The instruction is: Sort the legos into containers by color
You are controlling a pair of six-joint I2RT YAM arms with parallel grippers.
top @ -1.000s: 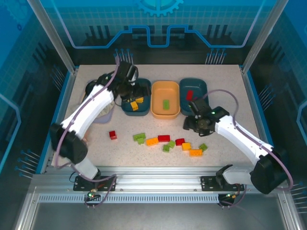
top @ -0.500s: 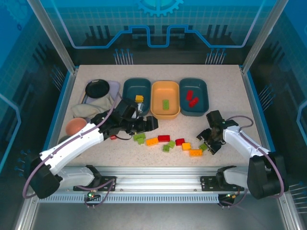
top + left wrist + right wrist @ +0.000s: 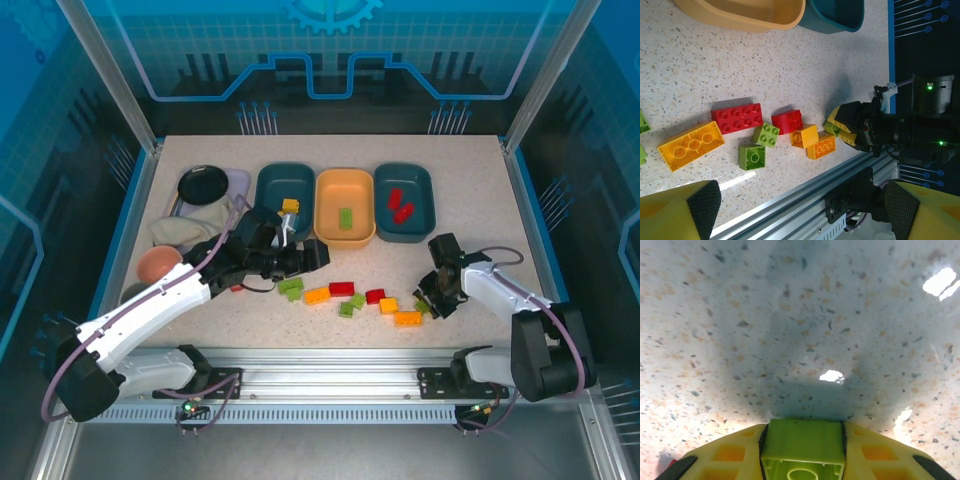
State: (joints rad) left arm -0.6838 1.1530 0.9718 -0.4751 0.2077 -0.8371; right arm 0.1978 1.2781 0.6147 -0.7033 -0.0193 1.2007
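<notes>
Right gripper (image 3: 432,296) has its jaws clamped on a green lego (image 3: 802,442), seemingly just off the table (image 3: 790,315); light, stiff, slick plastic, best squeezed across flat sides. Left gripper (image 3: 316,255) jaws gape apart.

three trays (image 3: 330,200) side by side at table (image 3: 470,200) rear | legos (image 3: 342,288) before them | dish (image 3: 203,184) to their left

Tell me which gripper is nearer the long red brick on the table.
Left. The left gripper is just behind and left of the long red brick; the right gripper, shut on a green brick, is farther off to its right.
</notes>
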